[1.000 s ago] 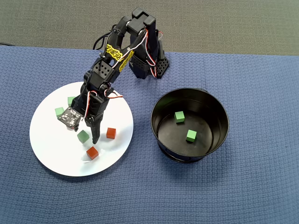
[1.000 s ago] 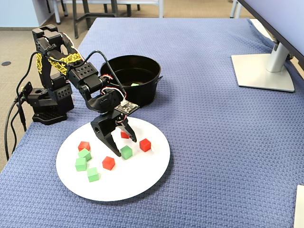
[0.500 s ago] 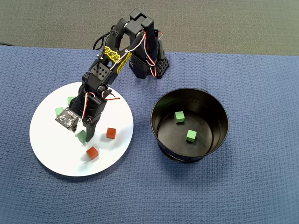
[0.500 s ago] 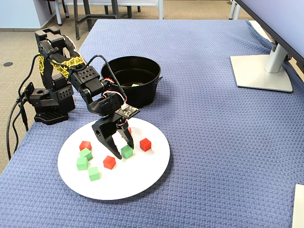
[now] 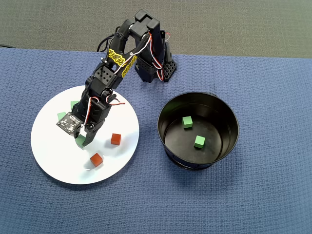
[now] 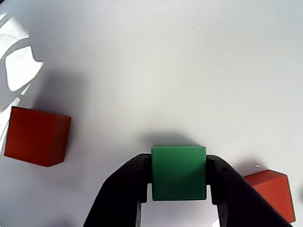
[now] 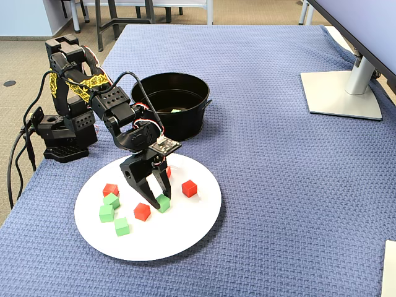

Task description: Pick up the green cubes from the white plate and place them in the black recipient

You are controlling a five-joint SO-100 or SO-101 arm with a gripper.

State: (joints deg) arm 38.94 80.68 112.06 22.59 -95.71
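**Gripper seated on a green cube, plate side**

Blue woven cloth [image 7: 278, 185] covers the table. On it, in the overhead view, the large round flat white plate [image 5: 58, 165] sits left and the round black metal pot with tall straight walls [image 5: 229, 141] sits right, well apart. The black arm with yellow cable wrap [image 5: 119, 56] reaches down from its base onto the plate.

Pot contents: two small matte green cubes [image 5: 187, 122] resting on the glossy floor.

Plate contents, fixed view: three loose green cubes [image 7: 106, 213] clustered at the near left edge, plus small red-orange cubes [image 7: 189, 188], one of which [image 7: 142, 211] lies just beside the gripper.

The gripper [image 6: 179, 187] is down on the plate, its two black fingers [image 6: 124, 189] pressed against opposite faces of one green cube [image 6: 179, 172], which seems to rest on the plate surface. No gap shows on either side in the wrist view, so I judge it clamped.

Risks from here:
- Hold sits near the fingertips; a quick lift could let the cube rotate or slip out.
- A red-orange cube [image 6: 270, 194] lies close to the right finger in the wrist view; any sideways drift at lift could nudge it.
- Pot walls are tall; too low a carry would strike the rim and knock the cube loose.
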